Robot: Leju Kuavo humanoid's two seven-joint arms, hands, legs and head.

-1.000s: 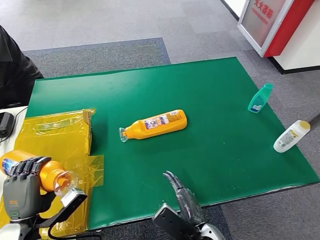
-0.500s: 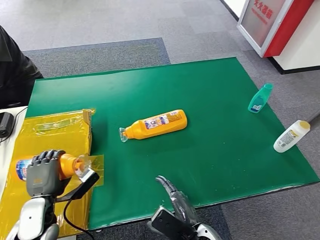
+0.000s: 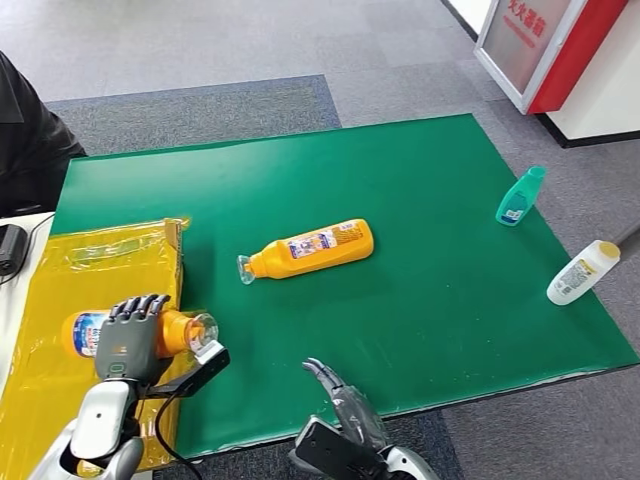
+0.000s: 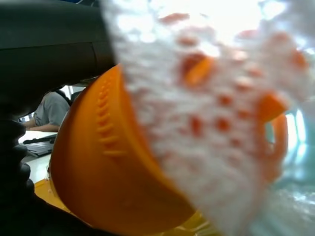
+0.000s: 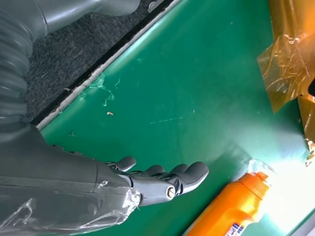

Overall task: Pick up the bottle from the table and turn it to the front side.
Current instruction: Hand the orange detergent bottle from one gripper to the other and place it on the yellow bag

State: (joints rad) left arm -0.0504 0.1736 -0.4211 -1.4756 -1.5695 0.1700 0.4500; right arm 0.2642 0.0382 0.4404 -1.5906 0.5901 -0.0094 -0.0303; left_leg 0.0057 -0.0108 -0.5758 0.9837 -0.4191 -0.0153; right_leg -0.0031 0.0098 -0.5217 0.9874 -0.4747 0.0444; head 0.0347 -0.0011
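My left hand (image 3: 130, 338) grips an orange bottle (image 3: 84, 332) over the yellow-wrapped box (image 3: 83, 262) at the table's left; its clear cap (image 3: 202, 329) points right. Up close in the left wrist view, the orange bottle (image 4: 111, 162) and its blurred clear cap (image 4: 208, 113) sit right against the camera. A second orange bottle (image 3: 313, 248) lies on its side in the middle of the green mat (image 3: 423, 180), label up, clear cap to the left. My right hand (image 3: 343, 410) hovers open at the mat's near edge, apart from that bottle. The right wrist view shows the open right hand (image 5: 156, 182) and the lying bottle (image 5: 230, 209).
A teal bottle (image 3: 521, 196) lies at the mat's right side and a white bottle (image 3: 583, 272) at its right edge. A person in dark clothes (image 3: 26, 140) sits at the far left. A black device (image 3: 10, 247) rests beside the box. A red and white stand (image 3: 558, 50) is far right.
My left hand has carried its orange bottle rightward and away from me over the yellow box. The right hand has drifted slightly left and lower. The bottle on the mat has not moved.
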